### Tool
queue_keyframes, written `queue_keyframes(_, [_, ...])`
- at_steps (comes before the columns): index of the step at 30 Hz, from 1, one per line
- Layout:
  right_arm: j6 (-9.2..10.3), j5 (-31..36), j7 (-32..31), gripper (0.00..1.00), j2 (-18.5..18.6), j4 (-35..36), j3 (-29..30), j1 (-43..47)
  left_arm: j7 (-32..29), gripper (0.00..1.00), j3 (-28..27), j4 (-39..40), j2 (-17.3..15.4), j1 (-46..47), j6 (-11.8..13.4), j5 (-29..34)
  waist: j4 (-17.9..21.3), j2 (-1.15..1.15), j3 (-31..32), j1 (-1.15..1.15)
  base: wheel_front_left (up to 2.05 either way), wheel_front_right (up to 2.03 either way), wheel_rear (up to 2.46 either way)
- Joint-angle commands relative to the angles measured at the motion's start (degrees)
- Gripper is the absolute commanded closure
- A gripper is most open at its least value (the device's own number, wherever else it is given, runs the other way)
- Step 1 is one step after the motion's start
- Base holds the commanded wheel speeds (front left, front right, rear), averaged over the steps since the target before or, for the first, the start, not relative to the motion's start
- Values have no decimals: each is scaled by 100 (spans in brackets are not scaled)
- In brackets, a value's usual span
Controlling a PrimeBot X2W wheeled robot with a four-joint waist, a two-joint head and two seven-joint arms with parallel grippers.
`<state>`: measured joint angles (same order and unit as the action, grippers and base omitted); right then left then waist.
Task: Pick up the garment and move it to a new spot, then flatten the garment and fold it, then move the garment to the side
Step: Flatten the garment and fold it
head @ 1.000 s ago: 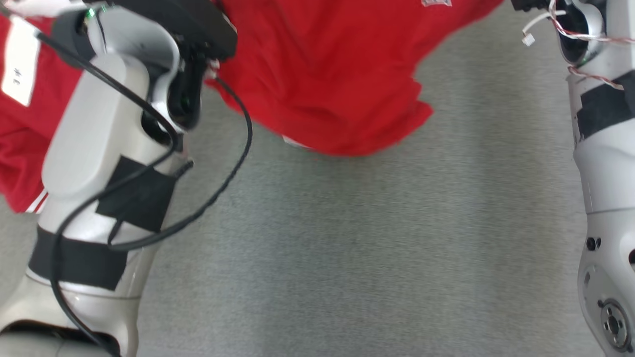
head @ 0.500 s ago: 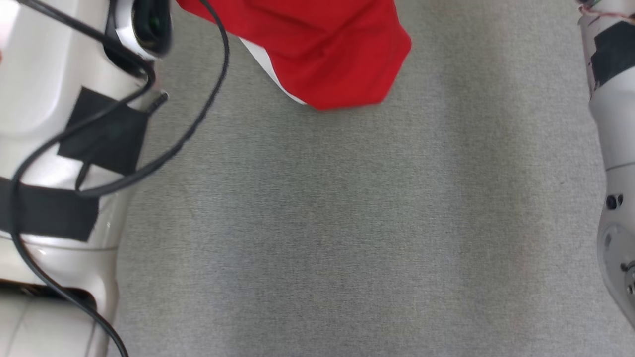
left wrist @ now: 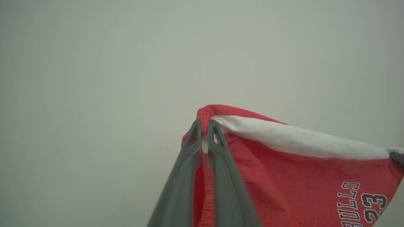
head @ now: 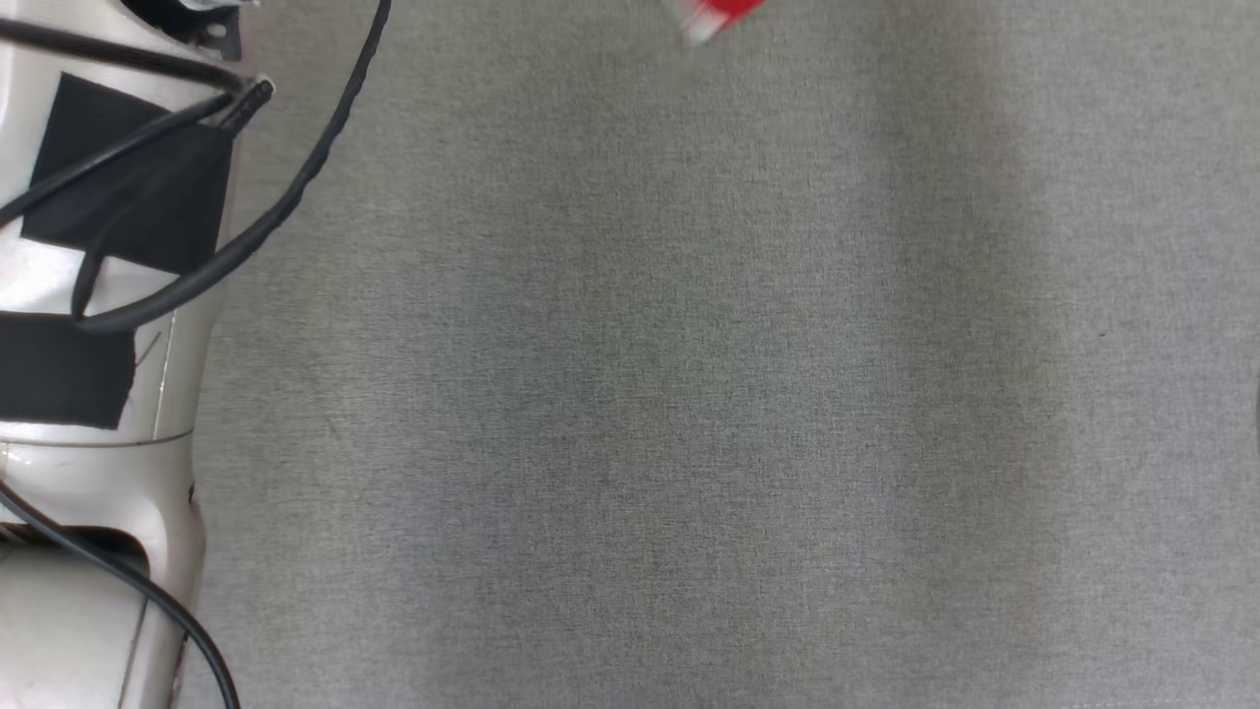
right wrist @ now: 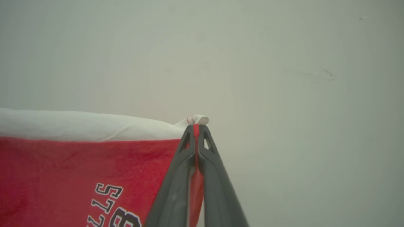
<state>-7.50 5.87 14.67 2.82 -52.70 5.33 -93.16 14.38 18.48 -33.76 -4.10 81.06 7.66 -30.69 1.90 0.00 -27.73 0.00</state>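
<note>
The garment is red with a white band and dark lettering. In the left wrist view my left gripper (left wrist: 205, 132) is shut on a red corner of the garment (left wrist: 303, 183), which stretches off to the right. My right gripper (right wrist: 196, 130) is shut on another corner, where the white band ends, with the garment (right wrist: 82, 164) spreading to the left. The cloth hangs taut between the two grippers above the grey surface. In the head view a small blurred bit of the garment (head: 717, 18) shows at the top edge, and my left forearm (head: 89, 295) fills the left side.
A grey cloth-covered table (head: 689, 394) spreads across the head view. A loose black cable (head: 295, 197) loops off my left forearm. A faint dark mark (right wrist: 328, 74) lies on the surface at the right of the right wrist view.
The garment has slid up and almost out of the head view; the right forearm has left it. The whole picture has shifted, so the camera may have moved.
</note>
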Motion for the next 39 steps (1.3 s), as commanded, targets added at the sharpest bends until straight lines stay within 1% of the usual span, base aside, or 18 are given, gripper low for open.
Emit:
queue_keyframes(1, [2, 91, 39, 100, 14, 103, 17, -25, 51, 100, -67, 32, -18, 8, 19, 4, 32, 0, -51, 0, 0, 0, 0])
queue_keyframes(4, [2, 209, 49, 100, 12, 757, -52, -37, 82, 100, -165, 177, 21, 6, -28, 45, 37, 0, -158, 0, 0, 0, 0])
queue_keyframes(7, [2, 346, 39, 100, 15, 1056, -127, 263, 92, 100, -172, 205, 55, -124, -93, 134, 45, 0, -282, 0, 0, 0, 0])
queue_keyframes(10, [2, 390, 43, 100, 12, 1056, -215, 408, 93, 100, -152, 140, 59, -246, -170, 220, 36, 0, -391, 0, 0, 0, 0])
queue_keyframes(13, [2, 381, 44, 100, 16, 976, -317, 622, 93, 100, -81, -40, 83, -330, -299, 197, 6, 0, -436, 0, 0, 0, 0])
queue_keyframes(16, [2, 314, 44, 100, 20, 998, -428, 799, 95, 100, -70, -224, 92, -437, -373, 114, -40, 0, -414, 0, 0, 0, 0])
queue_keyframes(19, [2, 210, 44, 100, 41, 989, -698, 1074, 94, 100, -1, -464, 98, -542, -492, 17, -98, 0, -312, 0, 0, 0, 0])
queue_keyframes(23, [2, -119, 45, 100, 176, 1036, -1098, 1419, -88, 100, 149, -732, 107, -831, -619, -188, -203, 0, -46, 0, 0, 0, 0])
queue_keyframes(24, [2, -222, 42, 100, 193, 1018, -1217, 1526, -165, 100, 197, -781, 106, -927, -616, -191, -218, 0, 40, 0, 0, 0, 0])
queue_keyframes(25, [2, -222, 42, 100, 193, 1018, -1217, 1526, -165, 100, 197, -781, 106, -927, -616, -191, -218, 0, 40, 0, 0, 0, 0])
queue_keyframes(28, [2, -628, -165, 100, 296, 1025, -1603, 1882, -315, 100, 418, -862, 104, -1269, -681, -171, -306, 0, 318, 0, 0, 0, 0])
queue_keyframes(29, [3, -915, -394, 100, 437, 1145, -1848, 2171, -354, 100, 561, -877, 107, -1544, -714, -150, -373, 0, 505, 0, 0, 0, 0])
queue_keyframes(31, [2, -1204, -621, 100, 586, 1378, -2083, 2524, -408, 100, 697, -876, 110, -1800, -761, -126, -420, 0, 674, 0, 0, 0, 0])
queue_keyframes(33, [2, -1483, -889, 100, 773, 1684, -2252, 2946, -469, 100, 783, -856, 102, -2095, -749, -151, -474, 0, 852, 0, 0, 0, 0])
queue_keyframes(35, [2, -1779, -1198, 100, 976, 2063, -2349, 3403, -536, 100, 862, -779, 82, -2357, -769, -159, -514, 0, 1001, 0, 0, 0, 0])
queue_keyframes(39, [2, -2290, -1789, 100, 1307, 2921, -2402, 4365, -652, 100, 1041, -508, -76, -2963, -858, -134, -534, 0, 1254, 0, 0, 0, 0])
